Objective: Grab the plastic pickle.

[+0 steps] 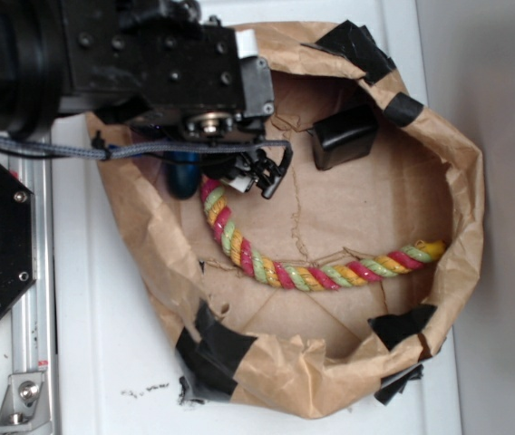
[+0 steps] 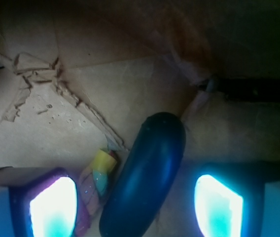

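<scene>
1. Two views were given, and in the exterior view the black robot arm (image 1: 103,54) was seen at 10 o'clock, reaching from the left edge over the rim of a brown paper bag (image 1: 457,181) laid open on a white table (image 1: 103,362).
2. Just below the arm, at about 10 o'clock inside the bag, the gripper (image 1: 217,172) was lowered over the plastic pickle (image 1: 182,177), of which only a dark blue-green rounded end was visible under the cables.
3. A red-yellow-green twisted rope (image 1: 303,272) was laid in a curve from beside the pickle toward 4 o'clock, its near end lying just beside the pickle.
4. A glossy black block (image 1: 344,136) was placed at 1 o'clock on the bag floor, well apart from the pickle.
5. Patches of black tape (image 1: 212,349) were stuck on the bag's rim at 7, 5 and 1 o'clock.
6. In the wrist view, the fingers (image 2: 51,207) were seen at 7 and 5 o'clock, spread apart, with the pickle (image 2: 145,177) lying tilted between them and touched by neither; the jaws were held open.
7. The rope's end (image 2: 100,180) was seen just at 9 o'clock of the pickle, between it and the left finger.
</scene>
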### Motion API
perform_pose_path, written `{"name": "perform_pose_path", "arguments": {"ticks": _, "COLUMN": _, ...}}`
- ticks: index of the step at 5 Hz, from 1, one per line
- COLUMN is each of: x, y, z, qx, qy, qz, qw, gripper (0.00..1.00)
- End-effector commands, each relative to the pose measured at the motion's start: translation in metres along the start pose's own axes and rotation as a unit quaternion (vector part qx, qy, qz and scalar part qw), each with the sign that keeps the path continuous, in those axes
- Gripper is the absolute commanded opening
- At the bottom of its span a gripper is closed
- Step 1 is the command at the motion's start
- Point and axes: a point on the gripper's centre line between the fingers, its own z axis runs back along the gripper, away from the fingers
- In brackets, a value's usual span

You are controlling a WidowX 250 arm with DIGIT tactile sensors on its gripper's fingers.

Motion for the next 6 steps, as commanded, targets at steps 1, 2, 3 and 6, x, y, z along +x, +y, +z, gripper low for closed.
{"name": "perform_pose_path", "arguments": {"ticks": 1, "x": 0.012, "y": 0.013, "z": -0.016, "qx": -0.025, "qy": -0.023, "qz": -0.052, "qw": 0.998, "gripper": 1.0}}
{"name": "perform_pose_path", "arguments": {"ticks": 2, "x": 0.013, "y": 0.01, "z": -0.026, "qx": -0.039, "qy": -0.016, "qz": -0.087, "qw": 0.995, "gripper": 1.0}}
{"name": "perform_pose_path", "arguments": {"ticks": 3, "x": 0.019, "y": 0.006, "z": -0.034, "qx": -0.056, "qy": -0.006, "qz": -0.124, "qw": 0.991, "gripper": 1.0}}
{"name": "perform_pose_path", "arguments": {"ticks": 6, "x": 0.023, "y": -0.009, "z": -0.02, "qx": -0.03, "qy": -0.041, "qz": -0.126, "qw": 0.991, "gripper": 0.0}}
